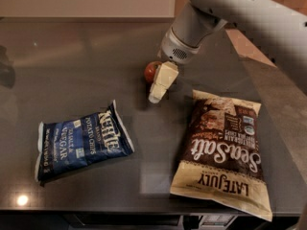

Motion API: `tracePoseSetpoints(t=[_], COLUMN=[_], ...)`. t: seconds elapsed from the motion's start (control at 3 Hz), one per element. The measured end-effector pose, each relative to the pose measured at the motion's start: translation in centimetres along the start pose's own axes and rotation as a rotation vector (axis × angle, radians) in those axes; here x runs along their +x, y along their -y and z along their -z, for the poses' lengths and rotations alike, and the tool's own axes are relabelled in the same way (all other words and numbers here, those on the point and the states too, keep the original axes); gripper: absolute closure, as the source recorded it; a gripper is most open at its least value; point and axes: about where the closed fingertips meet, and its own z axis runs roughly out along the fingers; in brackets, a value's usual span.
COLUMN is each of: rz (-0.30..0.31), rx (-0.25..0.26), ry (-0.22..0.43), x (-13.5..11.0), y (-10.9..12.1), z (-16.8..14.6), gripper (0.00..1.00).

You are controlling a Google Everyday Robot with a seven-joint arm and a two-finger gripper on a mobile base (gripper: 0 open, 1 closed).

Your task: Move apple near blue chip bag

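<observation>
Toward the far edge of the table (72, 66), the apple (150, 71) lies just at the left of the gripper (158, 89), partly hidden behind it. The gripper is open; whether it grasps anything I cannot tell. The blue chip bag (81, 143) lies near the front-left corner.

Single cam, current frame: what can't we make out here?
Camera view:
The apple: its right side is hidden behind the gripper, which sits against its right; contact cannot be told.
The arm: cut off by the top and right edges.
The blue chip bag: its finest print is too small to read.
</observation>
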Motion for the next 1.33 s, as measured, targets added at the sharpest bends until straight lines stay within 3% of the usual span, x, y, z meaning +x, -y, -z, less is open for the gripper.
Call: tracePoseSetpoints(t=[0.67, 1.0, 1.33], rz=[-0.007, -0.024, -0.025], rx=[0.005, 0.004, 0.001], ry=[-0.026, -0.05, -0.044], x=[0.2, 1.1, 1.4], y=[2.0, 3.9, 4.0], z=[-1.6, -2.1, -1.6], gripper=[0.0, 0.5, 0.73])
